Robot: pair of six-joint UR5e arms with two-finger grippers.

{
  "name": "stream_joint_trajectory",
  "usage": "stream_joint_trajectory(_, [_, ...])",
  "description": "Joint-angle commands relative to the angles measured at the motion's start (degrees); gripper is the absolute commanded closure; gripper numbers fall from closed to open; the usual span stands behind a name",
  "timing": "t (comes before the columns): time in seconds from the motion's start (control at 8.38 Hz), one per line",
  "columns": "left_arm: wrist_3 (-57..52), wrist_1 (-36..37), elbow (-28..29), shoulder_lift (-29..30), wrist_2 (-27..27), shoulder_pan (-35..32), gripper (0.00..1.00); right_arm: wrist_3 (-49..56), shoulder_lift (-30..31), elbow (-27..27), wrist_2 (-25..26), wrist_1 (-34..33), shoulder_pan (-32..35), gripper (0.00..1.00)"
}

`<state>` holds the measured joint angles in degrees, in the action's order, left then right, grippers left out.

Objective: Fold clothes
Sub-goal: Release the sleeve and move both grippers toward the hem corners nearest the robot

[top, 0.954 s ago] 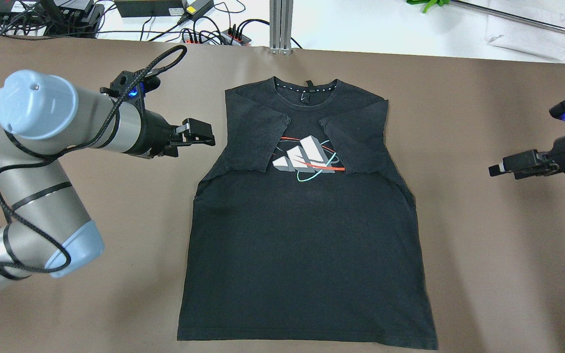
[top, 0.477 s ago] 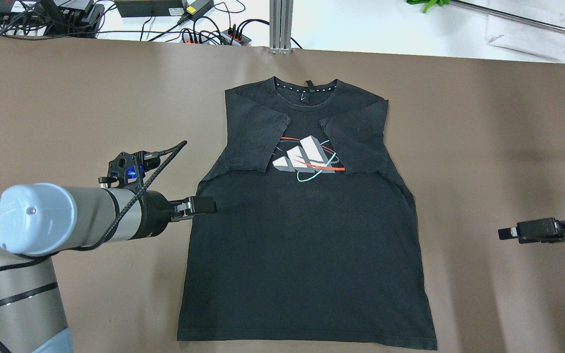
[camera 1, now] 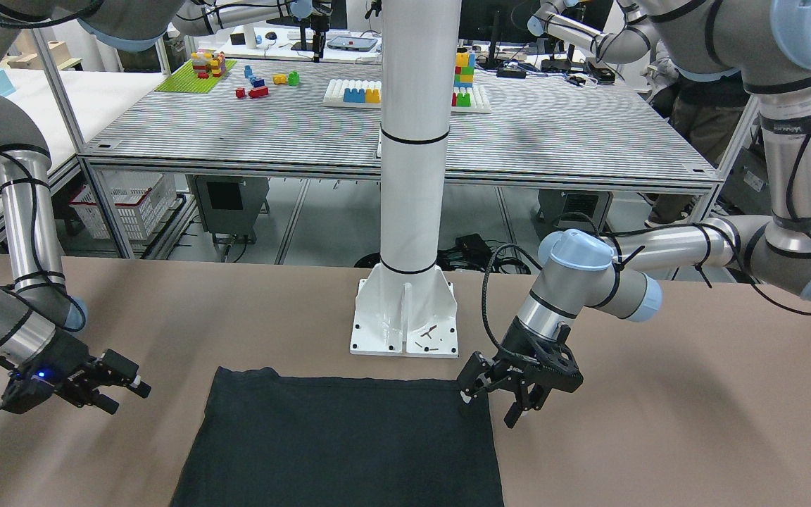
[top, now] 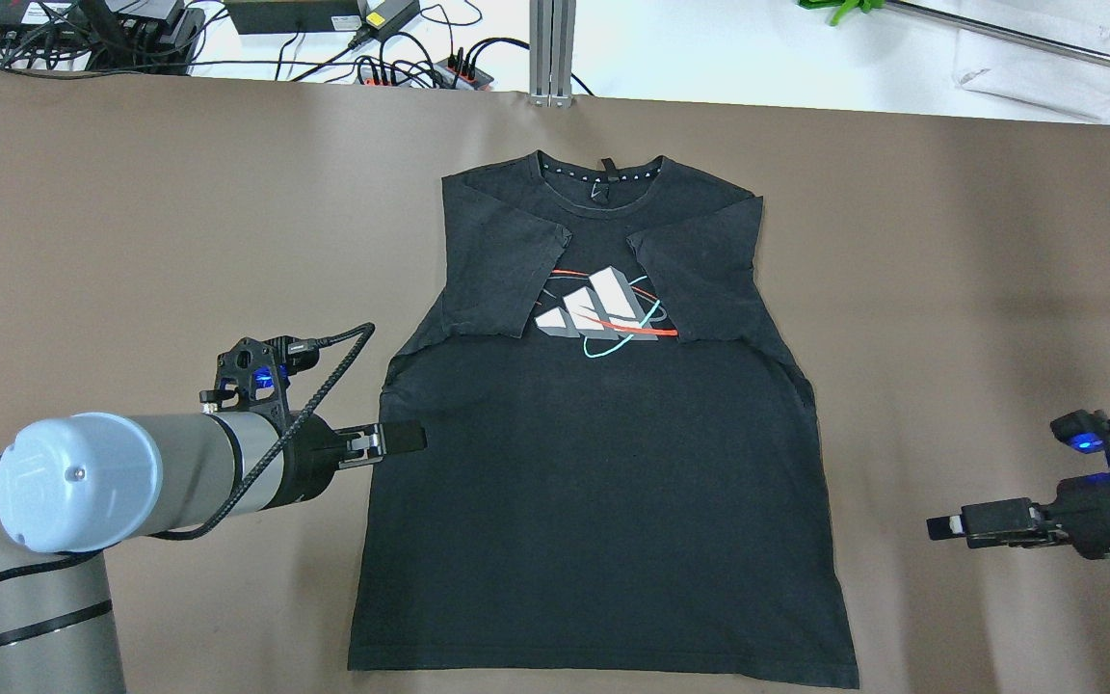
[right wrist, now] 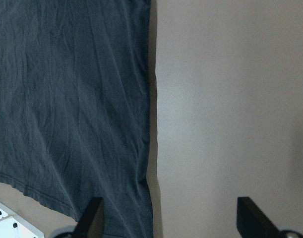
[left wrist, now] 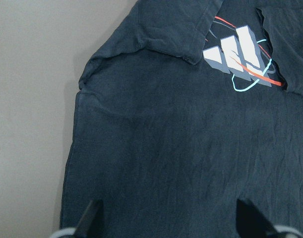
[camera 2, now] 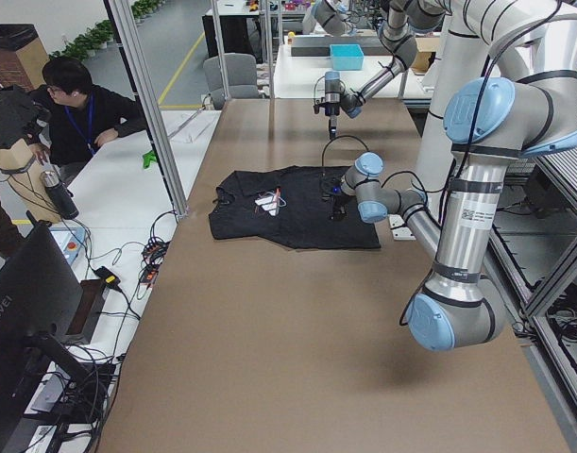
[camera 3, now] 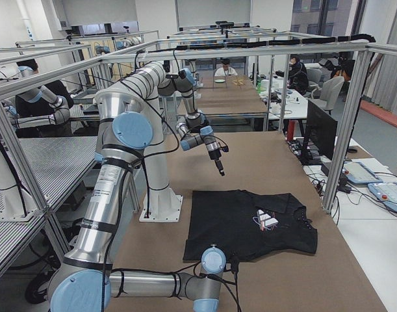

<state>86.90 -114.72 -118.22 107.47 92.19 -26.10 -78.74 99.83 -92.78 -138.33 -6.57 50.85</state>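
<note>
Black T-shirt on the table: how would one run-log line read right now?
black fabric T-shirt: flat, sleeves folded in | left tool: open, at shirt's side edge | right tool: open, clear of shirt

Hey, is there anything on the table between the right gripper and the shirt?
Nothing visible. Only bare brown table lies between the right gripper and the nearest side edge of the black shirt. The right wrist view shows the same bare strip.
</note>
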Motion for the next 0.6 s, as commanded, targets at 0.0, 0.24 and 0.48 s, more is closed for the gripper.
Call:
stream_joint_trajectory(0.0, [0.0, 0.0, 0.2, -0.2, -1.7, 1.5, 0.06, -4.6, -0.2, 0.0, 13.5, 0.5, -12.2, 0.06])
stream_joint_trajectory(0.24, [-0.2, 0.0, 0.4, -0.1, -1.7, 1.5, 0.06, -6.9, -0.2, -0.4, 13.9, 0.6, -13.6, 0.06])
stream_joint_trajectory(0.48, [-0.2, 0.0, 0.4, -0.1, -1.7, 1.6, 0.06, -7.7, -0.2, -1.3, 14.0, 0.6, -15.4, 0.06])
